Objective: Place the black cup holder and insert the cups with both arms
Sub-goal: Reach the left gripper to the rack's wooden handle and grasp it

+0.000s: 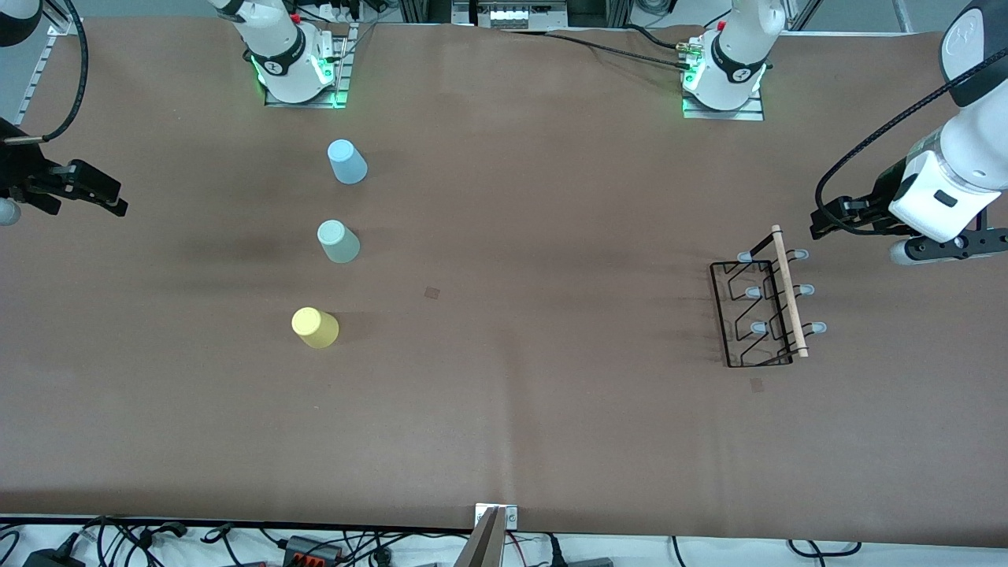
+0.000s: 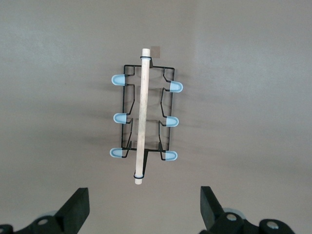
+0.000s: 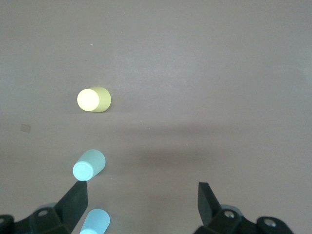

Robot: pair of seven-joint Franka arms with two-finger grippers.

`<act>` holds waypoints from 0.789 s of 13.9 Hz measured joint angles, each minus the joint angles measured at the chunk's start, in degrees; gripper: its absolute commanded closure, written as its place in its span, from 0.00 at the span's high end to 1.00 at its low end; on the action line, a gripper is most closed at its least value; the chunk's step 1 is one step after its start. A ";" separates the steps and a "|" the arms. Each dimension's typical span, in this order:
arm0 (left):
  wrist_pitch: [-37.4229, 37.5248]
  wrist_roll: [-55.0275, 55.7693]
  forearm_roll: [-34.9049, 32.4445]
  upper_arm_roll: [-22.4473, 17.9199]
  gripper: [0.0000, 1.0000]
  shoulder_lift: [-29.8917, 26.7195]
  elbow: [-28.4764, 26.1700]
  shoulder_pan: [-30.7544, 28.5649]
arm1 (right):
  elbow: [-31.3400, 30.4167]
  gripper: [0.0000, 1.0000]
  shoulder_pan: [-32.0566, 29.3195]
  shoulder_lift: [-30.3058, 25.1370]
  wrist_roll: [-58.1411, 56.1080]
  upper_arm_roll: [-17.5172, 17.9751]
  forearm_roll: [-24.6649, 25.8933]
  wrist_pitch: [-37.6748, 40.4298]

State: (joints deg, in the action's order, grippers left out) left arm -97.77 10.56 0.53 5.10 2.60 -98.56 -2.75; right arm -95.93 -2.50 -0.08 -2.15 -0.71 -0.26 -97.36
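- The left gripper (image 2: pixel 145 209) hangs with fingers spread wide and empty, up over the table at its own end; the black cup holder (image 1: pixel 762 303) stands just beside it, toward the middle.
- The right gripper (image 3: pixel 141 207) is likewise spread, holding nothing, with the light blue cup (image 1: pixel 346 161), mint cup (image 1: pixel 338 241) and yellow cup (image 1: pixel 315 327) lined up inverted nearby.
- Risk, I reckon: the thin wire could tip if the wooden rod (image 2: pixel 142 114) is pinched off-centre, and tapered cups may slip.
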 measured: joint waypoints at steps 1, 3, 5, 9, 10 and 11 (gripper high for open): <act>0.00 0.03 0.00 0.00 1.00 0.01 0.00 0.01 | 0.00 1.00 0.00 -0.01 0.00 0.00 0.00 0.01; 0.00 0.06 0.00 0.05 1.00 0.10 0.00 0.04 | 0.00 1.00 0.00 -0.11 0.00 0.00 0.00 0.08; -0.13 0.08 0.00 0.05 1.00 0.53 -0.02 -0.02 | 0.00 1.00 0.00 -0.34 0.00 0.00 0.00 0.14; -6.27 0.08 0.00 0.04 1.00 6.69 -0.39 -0.16 | -0.01 1.00 0.00 -0.43 0.00 0.01 0.00 0.19; -8.73 0.08 0.00 0.04 1.00 9.10 -0.42 -0.16 | -0.01 1.00 0.00 -0.43 0.00 0.01 0.00 0.20; -10.74 0.08 0.00 0.06 1.00 11.20 -0.44 -0.10 | -0.01 1.00 0.00 -0.43 0.00 0.02 0.00 0.20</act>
State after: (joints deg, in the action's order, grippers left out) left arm -108.51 10.64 0.53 5.16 13.79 -99.00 -2.85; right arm -95.94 -2.50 -0.51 -2.15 -0.69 -0.26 -97.16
